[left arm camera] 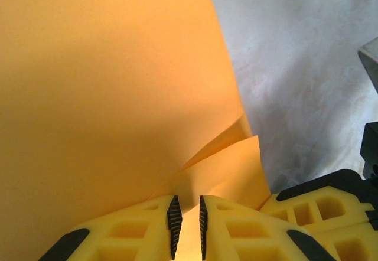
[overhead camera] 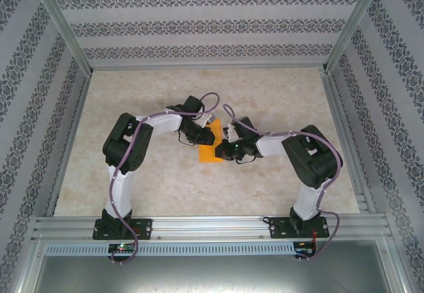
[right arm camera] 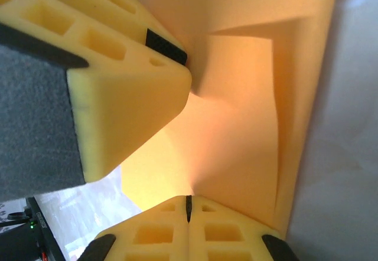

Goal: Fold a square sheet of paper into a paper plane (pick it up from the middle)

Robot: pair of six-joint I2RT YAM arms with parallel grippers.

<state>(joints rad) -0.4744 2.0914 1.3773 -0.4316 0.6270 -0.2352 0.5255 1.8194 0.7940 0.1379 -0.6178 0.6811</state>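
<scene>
Top external view showed the square sheet of thin bright orange paper (overhead camera: 211, 148), partly folded and raised, near the middle of the pale marbled table (overhead camera: 285, 101) between the two arms. On its left, the left gripper (left arm camera: 188, 228) pinched a fold of it in a narrow gap. On its right, the right gripper (right arm camera: 188, 209) was clamped tight on the paper, just beside the other.

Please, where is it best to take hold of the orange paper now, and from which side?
Probably its free straight edge, coming from over the table beside it. The square sheet of paper looks lifted, so jaws can close across that thin edge. Elsewhere the right gripper, shut on it, and the left gripper crowd it.
</scene>
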